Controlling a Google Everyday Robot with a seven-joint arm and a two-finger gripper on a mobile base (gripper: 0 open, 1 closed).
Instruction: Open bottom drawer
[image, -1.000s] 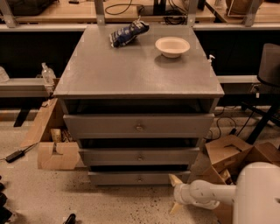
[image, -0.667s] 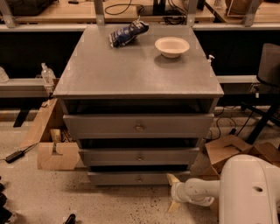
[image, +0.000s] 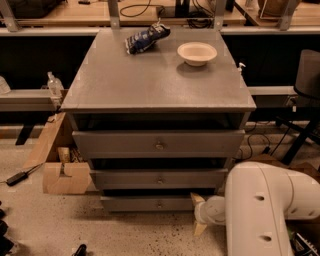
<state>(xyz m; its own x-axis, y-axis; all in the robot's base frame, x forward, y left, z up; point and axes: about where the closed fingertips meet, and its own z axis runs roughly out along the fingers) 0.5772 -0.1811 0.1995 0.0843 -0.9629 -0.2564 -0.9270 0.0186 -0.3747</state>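
Observation:
The grey cabinet (image: 155, 85) has three drawers in tiers. The bottom drawer (image: 145, 203) is the lowest, with a flat grey front and a small round knob (image: 160, 203) at its centre. It looks pushed in. My gripper (image: 199, 214) is low at the drawer's right end, to the right of the knob and close to the front. Its two tan fingers (image: 198, 199) are spread apart with nothing between them. The white arm (image: 265, 210) fills the lower right and hides the cabinet's lower right corner.
A blue snack bag (image: 146, 37) and a white bowl (image: 197, 52) sit on the cabinet top. A cardboard box (image: 65, 175) stands on the floor to the left, with a bottle (image: 54, 84) behind it. A black chair (image: 306, 80) is to the right.
My arm has swung left and closer to the camera, carrying the gripper slightly left towards the bottom drawer's right end. The drawers have not moved.

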